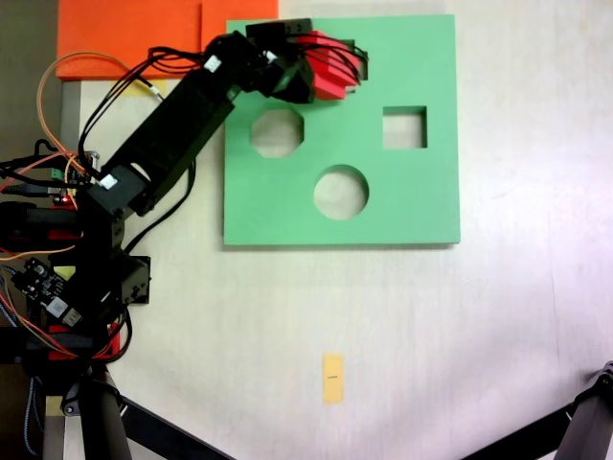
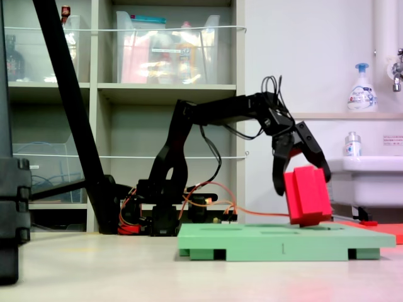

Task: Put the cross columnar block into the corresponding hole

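Note:
The red cross columnar block (image 1: pixel 330 77) hangs over the far edge of the green foam board (image 1: pixel 412 201), between the jaws of my gripper (image 1: pixel 347 65). Seen from the side, the gripper (image 2: pixel 301 179) is shut on the block (image 2: pixel 307 195). The block is tilted, and its lower corner sits at or just above the top of the board (image 2: pixel 271 242). The corresponding hole is hidden under the block and gripper. An octagonal cutout (image 1: pixel 277 132), a square cutout (image 1: pixel 404 127) and a round cutout (image 1: pixel 341 192) lie open on the board.
An orange foam sheet (image 1: pixel 134 34) lies behind the board's left corner. A small yellow tag (image 1: pixel 332 378) is on the table near the front. Tripod legs (image 1: pixel 584 422) cross the front corners. Wires (image 1: pixel 57 105) loop beside the arm's base.

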Robot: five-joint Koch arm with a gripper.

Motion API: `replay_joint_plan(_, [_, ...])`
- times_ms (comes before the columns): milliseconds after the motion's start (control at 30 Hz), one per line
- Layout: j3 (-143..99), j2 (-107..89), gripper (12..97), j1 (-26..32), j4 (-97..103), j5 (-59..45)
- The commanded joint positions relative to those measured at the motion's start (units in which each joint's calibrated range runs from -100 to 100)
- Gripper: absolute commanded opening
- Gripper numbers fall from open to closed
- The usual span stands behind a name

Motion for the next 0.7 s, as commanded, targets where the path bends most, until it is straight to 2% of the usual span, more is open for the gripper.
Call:
replay_joint_plan(0, [6.5,0.2,43.2,0.4,5.5,-1.3])
replay_joint_plan(667, [6.9,4.6,44.0,1.1,8.8,-0.5])
